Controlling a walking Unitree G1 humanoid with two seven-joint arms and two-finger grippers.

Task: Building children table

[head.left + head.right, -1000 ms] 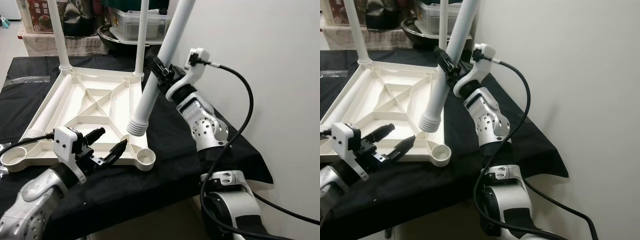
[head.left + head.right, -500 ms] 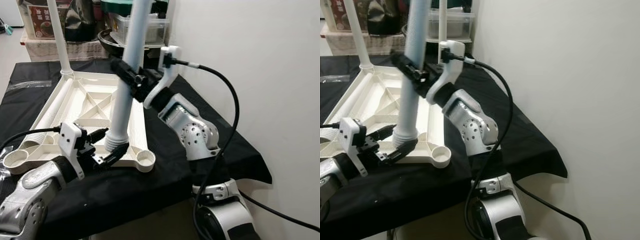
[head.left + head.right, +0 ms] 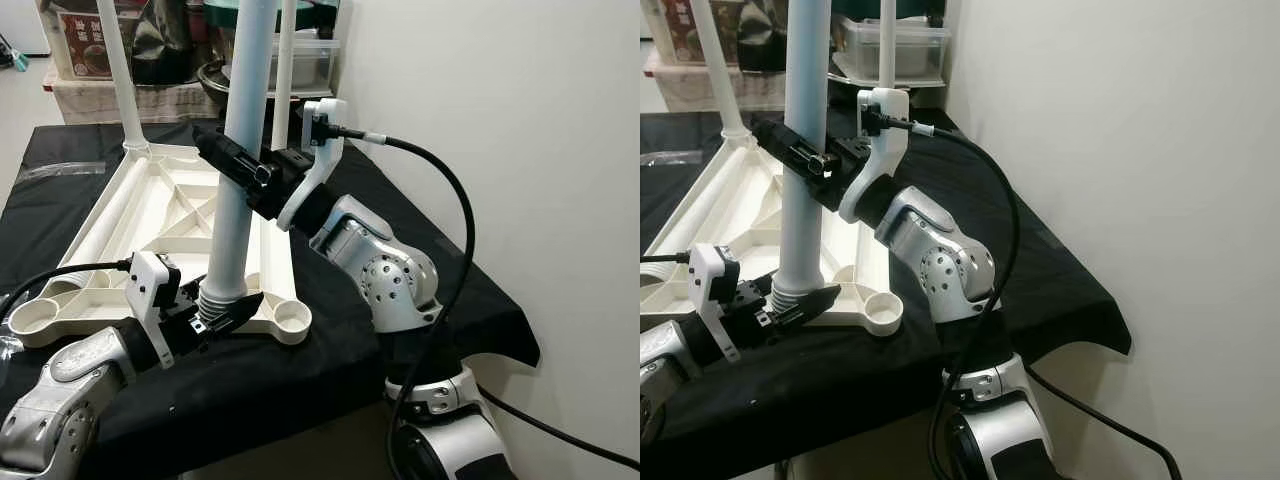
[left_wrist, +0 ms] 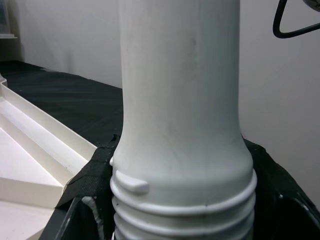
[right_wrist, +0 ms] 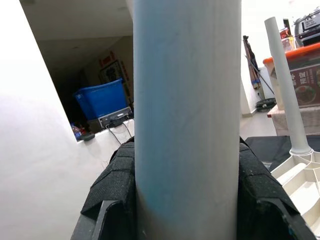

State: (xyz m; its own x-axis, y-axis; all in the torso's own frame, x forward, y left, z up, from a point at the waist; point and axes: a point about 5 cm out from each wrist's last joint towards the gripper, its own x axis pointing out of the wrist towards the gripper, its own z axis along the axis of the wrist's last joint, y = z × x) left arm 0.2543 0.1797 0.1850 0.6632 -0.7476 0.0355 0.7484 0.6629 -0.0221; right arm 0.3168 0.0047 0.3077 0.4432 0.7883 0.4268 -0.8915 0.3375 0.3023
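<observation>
Table leg [image 3: 236, 150] between both jaws

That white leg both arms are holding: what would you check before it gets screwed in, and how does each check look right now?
1. Right gripper shut on the leg partway up: ok.
2. Left gripper shut on the threaded end: ok.
3. Leg roughly upright: ok.
4. Threaded end over the near right socket: not ok; it stands left of that open cup.
5. Threads engaged in anything: cannot tell, jaws hide the tip.
6. Tabletop lying flat, upside down on the black cloth: ok.
</observation>
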